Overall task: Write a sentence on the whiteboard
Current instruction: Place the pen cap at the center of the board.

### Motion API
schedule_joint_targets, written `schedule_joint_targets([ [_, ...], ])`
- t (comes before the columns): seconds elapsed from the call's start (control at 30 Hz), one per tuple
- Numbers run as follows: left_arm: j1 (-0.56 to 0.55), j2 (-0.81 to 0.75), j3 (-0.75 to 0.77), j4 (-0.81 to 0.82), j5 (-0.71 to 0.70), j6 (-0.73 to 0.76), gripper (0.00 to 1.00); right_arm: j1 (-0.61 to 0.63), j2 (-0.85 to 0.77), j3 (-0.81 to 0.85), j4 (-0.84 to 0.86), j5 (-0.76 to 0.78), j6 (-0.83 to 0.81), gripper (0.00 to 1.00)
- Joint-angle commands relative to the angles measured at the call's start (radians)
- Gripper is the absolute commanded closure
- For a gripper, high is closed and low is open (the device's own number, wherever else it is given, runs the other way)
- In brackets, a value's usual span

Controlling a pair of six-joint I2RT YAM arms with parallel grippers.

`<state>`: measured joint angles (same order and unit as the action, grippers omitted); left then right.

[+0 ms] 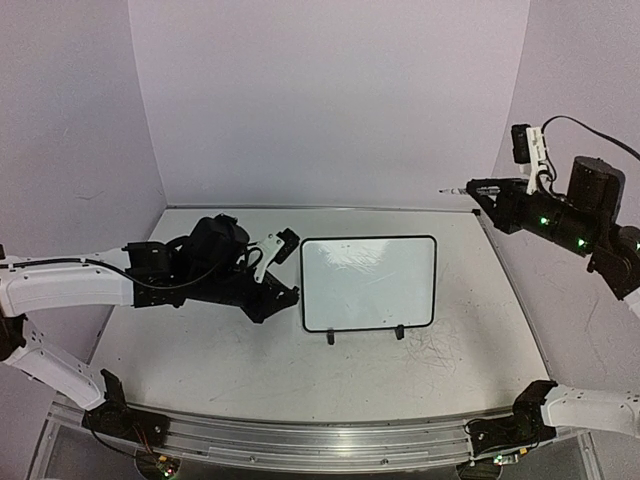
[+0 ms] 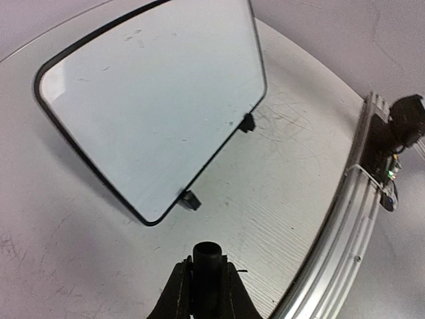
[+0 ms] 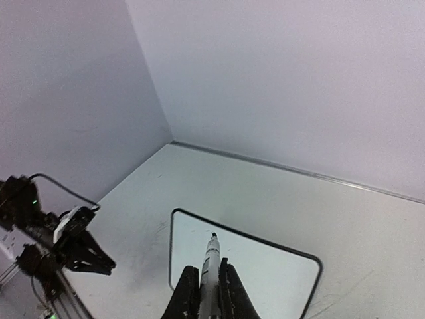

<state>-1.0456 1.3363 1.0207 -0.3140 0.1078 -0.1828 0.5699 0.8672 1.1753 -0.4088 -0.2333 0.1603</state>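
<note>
High past the whiteboard's (image 1: 368,270) far right corner, the right claw (image 3: 210,282) squeezes a marker (image 3: 212,256), tip pointing left. By its left edge, the left claw (image 2: 206,284) pinches a black tube (image 2: 207,254).

Scratched table (image 1: 200,350); metal rail (image 1: 300,445) along near edge.

whiteboard (image 2: 153,100): far edge cut off | left hand (image 2: 206,269): base cut off
</note>
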Motion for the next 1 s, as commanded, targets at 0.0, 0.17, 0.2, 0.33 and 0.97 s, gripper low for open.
schedule_joint_targets([
  [0.0, 0.003, -0.058, -0.048, 0.011, -0.349, -0.211, 1.0, 0.002, -0.017, 0.02, -0.002, 0.394, 0.028, 1.0],
  [0.17, 0.009, -0.051, -0.126, -0.037, -0.564, -0.523, 1.0, 0.001, -0.075, -0.031, -0.002, 0.47, 0.041, 1.0],
  [0.2, 0.011, -0.046, -0.148, -0.04, -0.574, -0.593, 1.0, 0.001, -0.079, -0.032, -0.003, 0.462, 0.042, 1.0],
  [0.33, 0.012, -0.002, -0.205, -0.037, -0.545, -0.781, 1.0, 0.001, -0.096, -0.034, 0.003, 0.358, 0.028, 1.0],
  [0.97, 0.003, 0.26, -0.218, -0.032, -0.561, -0.839, 0.94, 0.001, -0.046, -0.158, 0.082, -0.097, 0.011, 1.0],
])
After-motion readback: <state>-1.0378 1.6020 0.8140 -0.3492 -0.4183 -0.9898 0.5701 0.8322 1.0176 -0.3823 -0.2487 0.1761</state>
